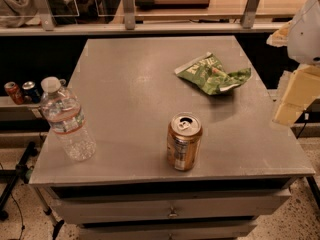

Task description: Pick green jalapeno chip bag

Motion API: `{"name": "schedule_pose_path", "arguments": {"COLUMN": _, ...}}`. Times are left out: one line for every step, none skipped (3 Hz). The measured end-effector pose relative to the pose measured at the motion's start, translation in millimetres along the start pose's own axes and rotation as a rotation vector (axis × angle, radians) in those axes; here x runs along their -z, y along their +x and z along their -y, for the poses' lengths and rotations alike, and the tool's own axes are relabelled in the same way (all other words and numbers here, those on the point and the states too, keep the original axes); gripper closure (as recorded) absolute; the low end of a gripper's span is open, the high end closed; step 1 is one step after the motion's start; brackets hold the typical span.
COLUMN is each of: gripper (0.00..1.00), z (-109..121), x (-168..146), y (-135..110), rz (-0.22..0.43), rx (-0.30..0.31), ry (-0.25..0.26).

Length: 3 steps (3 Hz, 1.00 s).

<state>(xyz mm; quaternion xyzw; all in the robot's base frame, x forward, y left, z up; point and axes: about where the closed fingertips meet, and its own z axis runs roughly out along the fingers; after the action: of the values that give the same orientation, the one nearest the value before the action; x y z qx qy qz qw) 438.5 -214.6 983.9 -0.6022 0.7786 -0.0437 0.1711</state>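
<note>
View from above of a grey worktop (135, 94) with drawers (170, 204) under its front edge. The green chip bag (212, 74) lies flat and crumpled on the far right part of the worktop, its pale lettering facing up and a whitish edge towards the front; nothing touches it. A gold can (184, 141) stands upright near the front edge, well apart from the bag. A clear water bottle (66, 120) with a white cap stands at the front left corner. The tool (290, 109), pale cream below a white arm segment, hangs at the right border of the view, beside the worktop's right edge and off the bag; it is fully open. Two small cans (20, 92) sit on a low shelf at far left.
</note>
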Motion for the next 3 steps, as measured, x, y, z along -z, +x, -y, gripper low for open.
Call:
{"name": "schedule_pose_path", "arguments": {"gripper": 0.0, "z": 0.0, "x": 0.0, "y": 0.0, "rz": 0.0, "rx": 0.0, "ry": 0.0}}
{"name": "schedule_pose_path", "arguments": {"gripper": 0.0, "z": 7.5, "x": 0.0, "y": -1.8, "rz": 0.003, "rx": -0.015, "ry": 0.017}}
{"name": "schedule_pose_path", "arguments": {"gripper": 0.0, "z": 29.9, "x": -6.7, "y": -2.7, "rz": 0.014, "rx": -0.072, "ry": 0.052}}
